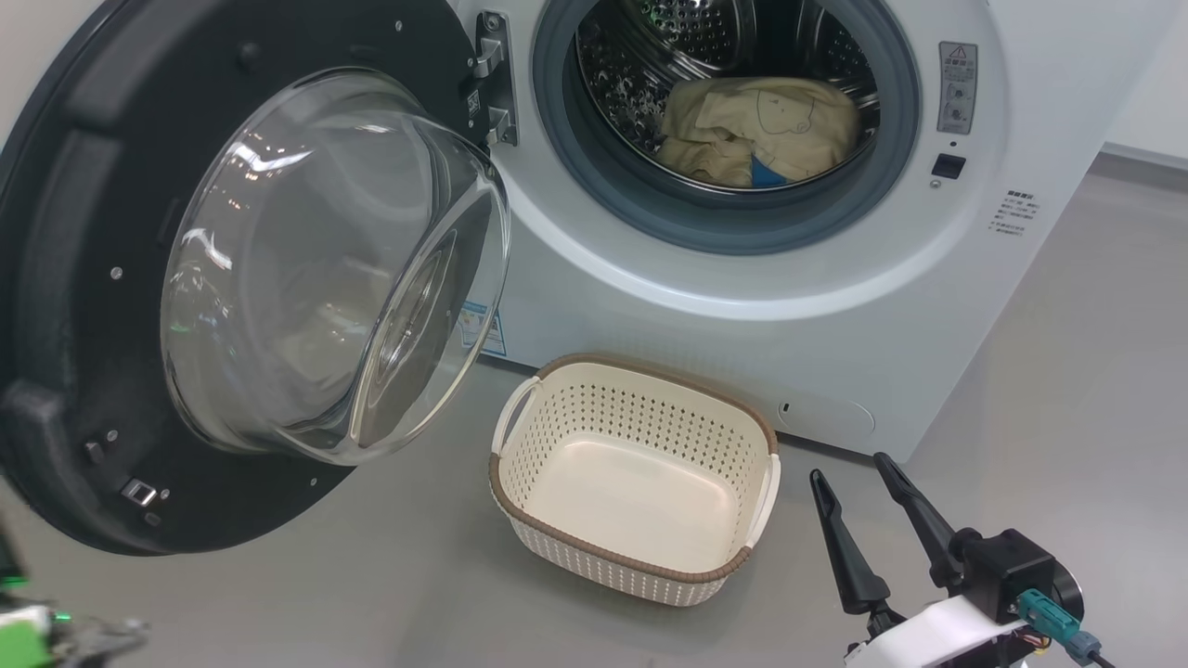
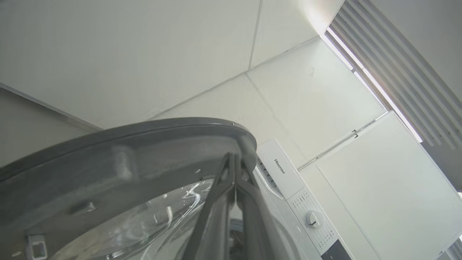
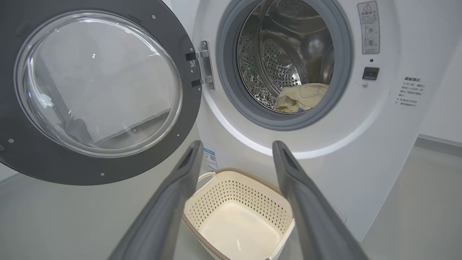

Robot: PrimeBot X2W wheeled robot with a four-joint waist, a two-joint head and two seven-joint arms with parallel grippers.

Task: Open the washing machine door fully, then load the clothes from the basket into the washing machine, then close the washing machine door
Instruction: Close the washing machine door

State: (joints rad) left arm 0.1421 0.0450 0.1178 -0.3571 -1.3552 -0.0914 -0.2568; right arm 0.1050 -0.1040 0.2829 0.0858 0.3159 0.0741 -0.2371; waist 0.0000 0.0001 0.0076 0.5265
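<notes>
The washing machine stands with its door swung wide to the left, glass bowl facing out. The clothes lie inside the steel drum, cream pieces with a bit of blue at the front; they also show in the right wrist view. On the floor before the machine sits the basket, with nothing in it. My right gripper hovers open just right of the basket, its fingers framing the basket. My left gripper is shut on nothing, tips in free air near the open door.
Grey floor spreads around the basket and to the machine's right. The open door juts over the floor on the left. A bit of my left arm shows at the lower left corner. The machine's control dial sits on its top panel.
</notes>
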